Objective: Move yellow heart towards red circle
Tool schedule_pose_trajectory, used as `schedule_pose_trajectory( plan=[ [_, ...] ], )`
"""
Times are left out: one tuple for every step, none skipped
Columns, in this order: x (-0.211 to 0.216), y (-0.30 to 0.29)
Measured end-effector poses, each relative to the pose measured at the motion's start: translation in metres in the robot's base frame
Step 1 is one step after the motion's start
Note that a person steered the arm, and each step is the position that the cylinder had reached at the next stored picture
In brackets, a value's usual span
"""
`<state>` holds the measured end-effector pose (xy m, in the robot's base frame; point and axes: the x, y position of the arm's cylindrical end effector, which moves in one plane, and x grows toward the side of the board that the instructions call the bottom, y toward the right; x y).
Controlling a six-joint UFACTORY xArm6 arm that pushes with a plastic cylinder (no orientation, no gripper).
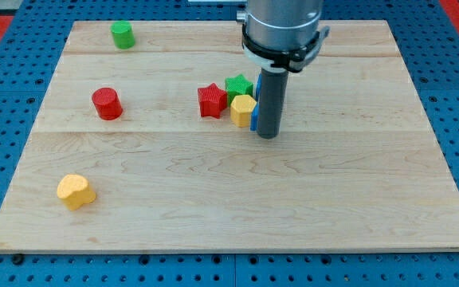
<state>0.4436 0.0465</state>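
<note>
Near the view's bottom left of the surface (333, 207) sits the yellow heart (76, 191), with the red circle (107, 104) above it and slightly right, well apart. My tip (268, 135), a bare rod tool holding nothing, stands far right beside a yellow block (242, 110), a red star (211, 101), a green star (238, 84) and what seems a blue block (254, 115). Best approach: circle below the heart, then push upward. Open board lies between; the left edge is near.
</note>
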Motion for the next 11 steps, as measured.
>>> schedule_pose_trajectory(
  plan=[
    [-0.005,-0.001],
    [-0.012,-0.001],
    [-0.016,0.003],
    [0.021,-0.038],
    [0.053,-0.104],
    [0.094,-0.173],
    [0.116,-0.24],
    [0.123,-0.273],
    [0.123,-0.306],
    [0.113,-0.321],
    [0.09,-0.306]
  ],
)
